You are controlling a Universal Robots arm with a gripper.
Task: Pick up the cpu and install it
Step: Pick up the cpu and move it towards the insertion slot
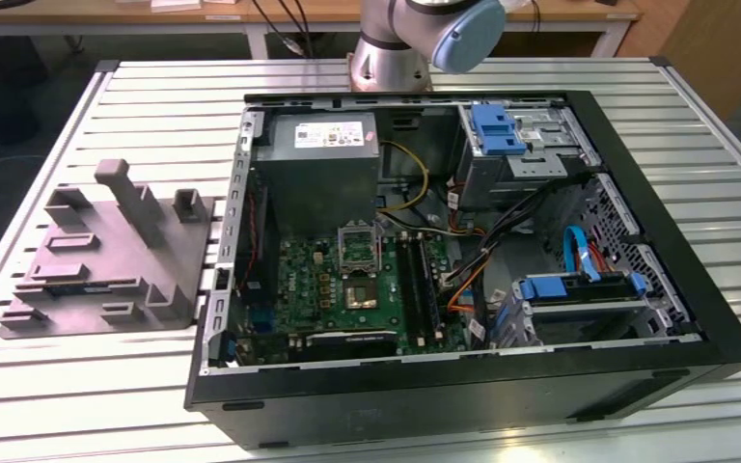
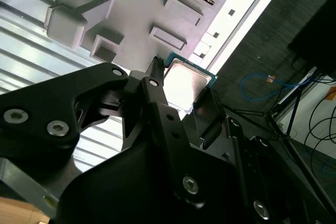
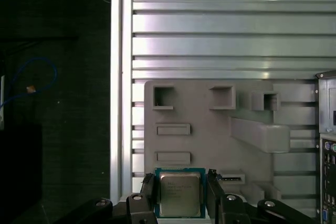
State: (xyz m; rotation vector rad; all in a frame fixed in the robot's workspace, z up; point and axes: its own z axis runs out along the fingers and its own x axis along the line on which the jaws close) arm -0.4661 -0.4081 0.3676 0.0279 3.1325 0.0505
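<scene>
The cpu (image 3: 179,193), a small square chip with a silvery top and a blue-green rim, sits between my gripper's (image 3: 180,182) two black fingers (image 3: 148,190), which are shut on its opposite edges. In the second wrist view the cpu (image 2: 186,80) shines bright in the gripper (image 2: 184,85), held in the air above the grey moulded tray (image 2: 136,3). In the first wrist view the tray (image 3: 210,124) lies well below the chip. On the motherboard in the exterior view, the dark socket (image 1: 362,292) has its metal frame (image 1: 356,243) raised beside it.
The open black computer case (image 1: 474,395) lies on the slatted aluminium table (image 1: 113,395), with cables, a power supply (image 1: 325,145) and drive bays (image 1: 577,289) inside. The grey tray (image 1: 100,260) with upright posts stands at the case's exterior-view left. The arm's base (image 1: 409,39) rises behind the case.
</scene>
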